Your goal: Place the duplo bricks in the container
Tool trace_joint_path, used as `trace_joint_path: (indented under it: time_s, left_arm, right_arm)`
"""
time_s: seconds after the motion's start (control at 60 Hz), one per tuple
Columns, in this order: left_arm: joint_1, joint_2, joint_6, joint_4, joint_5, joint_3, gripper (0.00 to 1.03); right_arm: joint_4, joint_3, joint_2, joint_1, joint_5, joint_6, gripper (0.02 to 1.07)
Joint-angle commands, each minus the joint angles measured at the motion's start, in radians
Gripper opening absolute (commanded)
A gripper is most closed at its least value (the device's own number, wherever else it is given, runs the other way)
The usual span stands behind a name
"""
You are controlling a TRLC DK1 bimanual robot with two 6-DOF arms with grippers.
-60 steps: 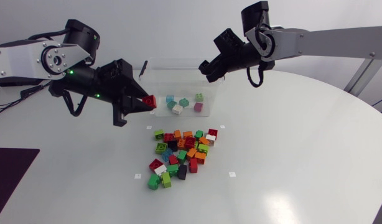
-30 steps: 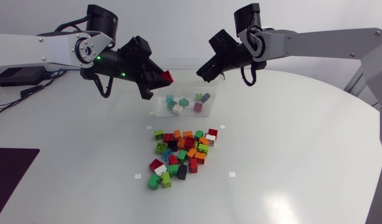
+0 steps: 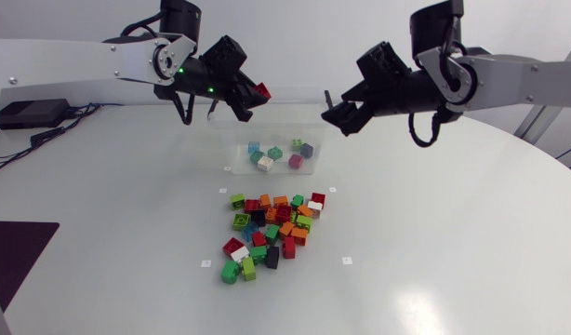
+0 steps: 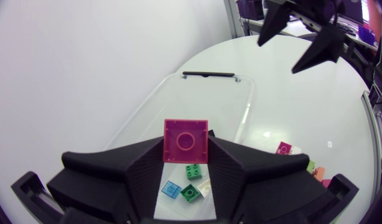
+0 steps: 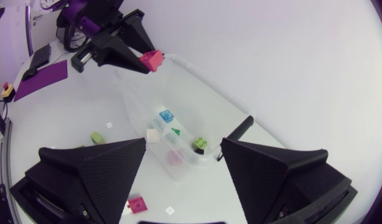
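My left gripper [image 3: 256, 94] hangs above the back left rim of the clear container [image 3: 232, 140], shut on a red brick [image 3: 263, 91]. The left wrist view has that brick [image 4: 185, 141] pinched between the fingertips, with the container [image 4: 247, 112] below. Several bricks [image 3: 278, 154] lie inside it. My right gripper [image 3: 334, 117] stands open and empty above the table, just right of the container. In its wrist view, the right gripper [image 5: 181, 163] looks down on the container [image 5: 197, 78] and across at the left gripper [image 5: 143, 61]. A pile of loose coloured bricks [image 3: 272, 233] lies in front of the container.
Small white markers [image 3: 346, 261] sit on the white table around the pile. A dark mat [image 3: 16, 251] lies at the left front edge. Open tabletop stretches to the right of the pile and in front of it.
The left gripper carried the red brick up and to the right, over the container. The right gripper opened, a dark blue brick now lies in the container, and the gripper drew away to the right.
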Motion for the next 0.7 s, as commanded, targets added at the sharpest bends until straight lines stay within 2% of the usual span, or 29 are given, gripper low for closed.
trace_joint_path:
  time_s: [0.0, 0.1, 0.15, 0.167, 0.183, 0.25, 0.283, 0.533, 0.683]
  left_arm:
    - [-0.004, 0.067, -0.038, 0.014, -0.026, 0.065, 0.38]
    - [-0.004, 0.102, -0.053, 0.015, -0.05, 0.111, 0.39]
    - [-0.003, 0.114, -0.066, 0.014, -0.056, 0.132, 0.52]
    - [-0.003, 0.114, -0.066, 0.014, -0.056, 0.132, 0.52]
    - [-0.001, 0.119, -0.07, 0.012, -0.06, 0.14, 0.62]
    - [-0.004, 0.122, -0.069, 0.009, -0.082, 0.148, 0.9]
    - [-0.003, 0.12, -0.07, 0.007, -0.085, 0.148, 0.96]
    - [0.022, 0.058, -0.067, -0.013, -0.086, 0.122, 0.99]
    - [0.045, -0.065, -0.059, -0.009, -0.085, 0.011, 0.99]
  right_arm:
    - [0.025, -0.108, -0.036, -0.016, -0.015, -0.022, 0.91]
    - [0.03, -0.18, -0.059, -0.02, -0.016, -0.054, 0.91]
    - [0.03, -0.208, -0.064, -0.023, -0.016, -0.066, 0.91]
    - [0.03, -0.214, -0.064, -0.025, -0.018, -0.069, 0.91]
    - [0.03, -0.223, -0.065, -0.025, -0.019, -0.074, 0.91]
    - [0.03, -0.251, -0.061, -0.026, -0.019, -0.092, 0.91]
    - [0.031, -0.262, -0.058, -0.028, -0.021, -0.098, 0.91]
    - [0.042, -0.295, 0.042, -0.053, -0.033, -0.163, 0.91]
    - [0.056, -0.303, 0.111, -0.048, -0.033, -0.189, 0.91]
